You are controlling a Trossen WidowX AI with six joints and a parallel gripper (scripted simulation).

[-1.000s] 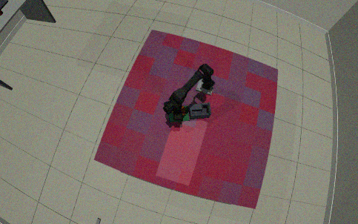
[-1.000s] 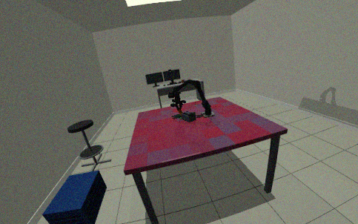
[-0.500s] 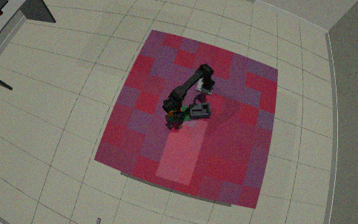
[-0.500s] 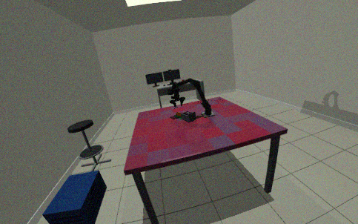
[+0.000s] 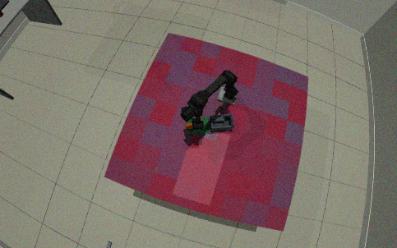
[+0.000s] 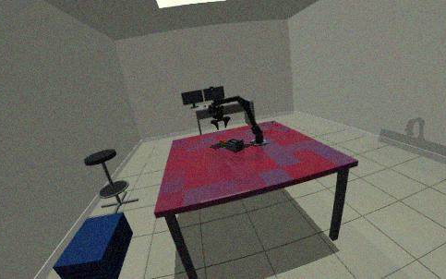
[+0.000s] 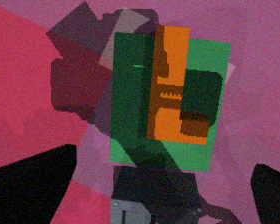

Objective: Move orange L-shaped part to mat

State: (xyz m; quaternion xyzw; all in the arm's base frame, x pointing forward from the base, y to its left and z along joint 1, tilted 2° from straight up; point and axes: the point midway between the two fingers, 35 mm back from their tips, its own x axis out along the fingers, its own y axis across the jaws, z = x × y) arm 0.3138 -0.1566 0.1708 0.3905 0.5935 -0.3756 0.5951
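So the orange part is lying flat on the green mat, long axis running up-down in the wrist view. End effector hangs above it, jaws spread wide, holding nothing.

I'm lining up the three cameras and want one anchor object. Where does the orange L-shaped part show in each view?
Top: orange L-shaped part is a small speck at the green mat's left edge, left of the grey tray.
Exterior: a tiny orange dot left of the tray; shape unreadable.
Wrist: lying on the mat, centre frame.
Shared landmark: the green mat.
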